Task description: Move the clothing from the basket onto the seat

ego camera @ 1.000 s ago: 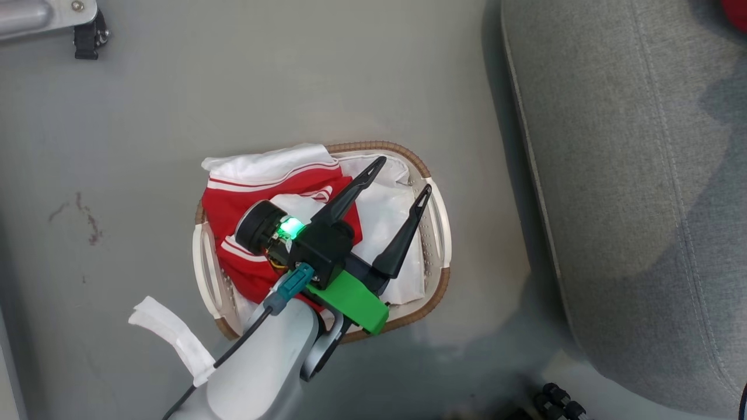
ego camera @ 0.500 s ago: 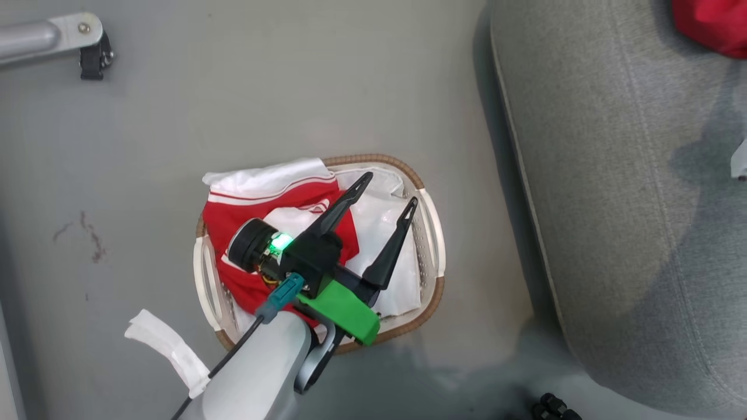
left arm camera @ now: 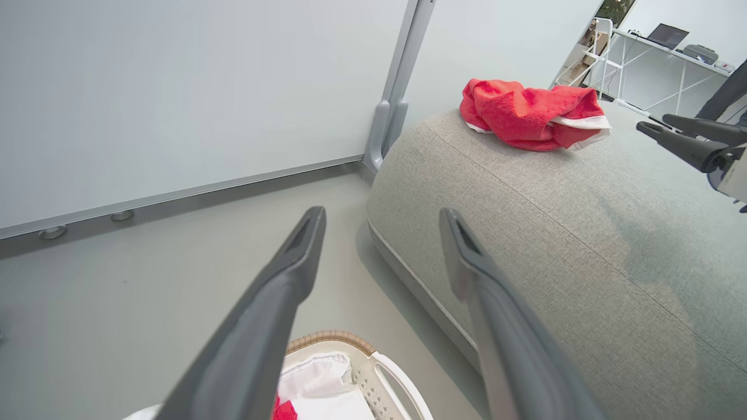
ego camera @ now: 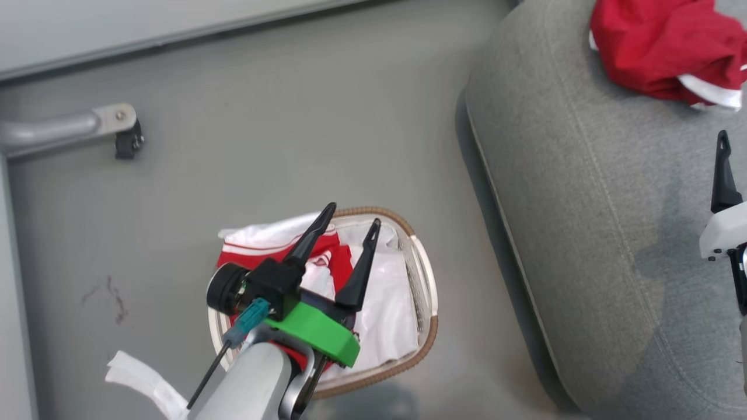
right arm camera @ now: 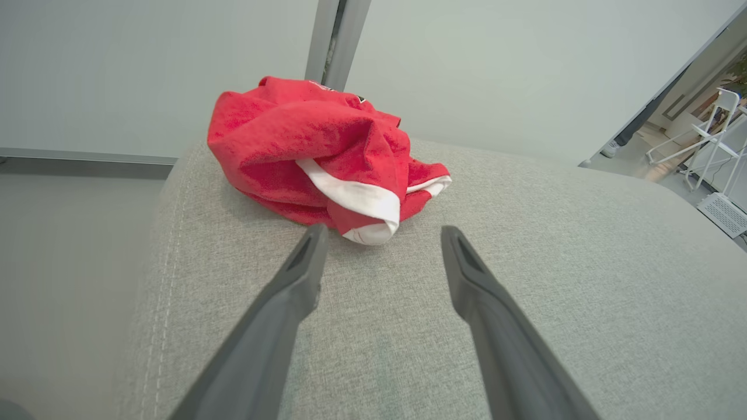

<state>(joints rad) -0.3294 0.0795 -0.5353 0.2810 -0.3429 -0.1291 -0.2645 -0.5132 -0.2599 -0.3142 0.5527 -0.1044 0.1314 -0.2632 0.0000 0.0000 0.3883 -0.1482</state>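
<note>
At the lower middle of the head view, my left gripper point(ego camera: 354, 213) hangs above the basket point(ego camera: 432, 341) with its two dark fingers spread and nothing between them. Under it, one piece of the clothing point(ego camera: 341, 268) lies in the basket: red, with white-and-red striped trim, crumpled toward the left side, its white panel spilling over the rim at the upper left. Another piece, plain white, covers the right half, touching the red cloth. The main risk I judge here is pinching the white garment along with the red one, since the two overlap; that could lift both or drag the light basket across the floor. The part draped over the rim might also snag as it comes up. At the upper right of the head view, a second red garment point(ego camera: 653, 46) lies bunched on the grey seat point(ego camera: 583, 204), a white hem folded along its lower edge. In the right wrist view, my right gripper point(right arm camera: 383, 230) sits just short of that hem, fingers spread wide, holding nothing. A loose fold could catch on a fingertip if I pull away carelessly. The heap also sits near the seat's rounded far corner, so a nudge might tip it over the edge.
</note>
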